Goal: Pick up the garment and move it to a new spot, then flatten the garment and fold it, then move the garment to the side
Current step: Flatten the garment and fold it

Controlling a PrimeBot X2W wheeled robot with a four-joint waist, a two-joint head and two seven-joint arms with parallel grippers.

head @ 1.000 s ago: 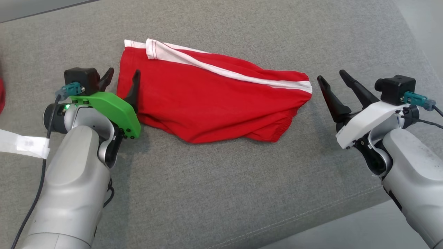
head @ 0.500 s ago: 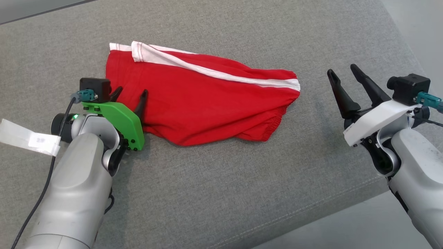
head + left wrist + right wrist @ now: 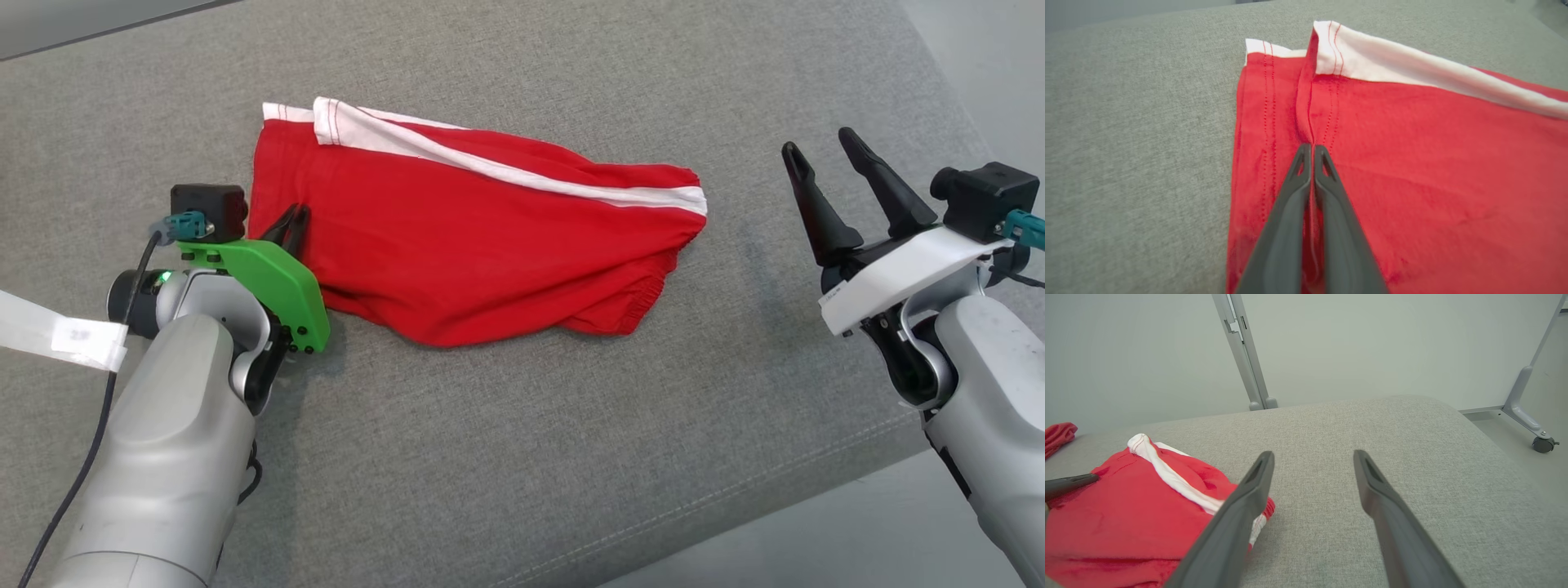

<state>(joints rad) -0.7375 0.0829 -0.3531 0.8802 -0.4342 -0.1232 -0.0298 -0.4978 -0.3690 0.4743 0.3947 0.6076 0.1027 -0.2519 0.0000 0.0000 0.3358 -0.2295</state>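
Gripping the shorts point(image 3: 473, 229) by the hem, the left pincer point(image 3: 292, 222) is clamped; shorts lie left-to-right on the cushion point(image 3: 522, 457), waistband toward the wide-spread right pincer point(image 3: 820, 151).

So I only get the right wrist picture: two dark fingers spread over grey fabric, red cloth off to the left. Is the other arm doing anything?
Observer: Yes. The left wrist view shows the left arm's fingers closed together, pinching up a ridge of the red garment.
Operator: Whereabouts on it?
Observer: Head view: at its left end, just inside the stitched hem.
Operator: Are my fingers touching it?
Observer: No. Head view shows the right arm's fingers apart from its right end, with bare cushion between.
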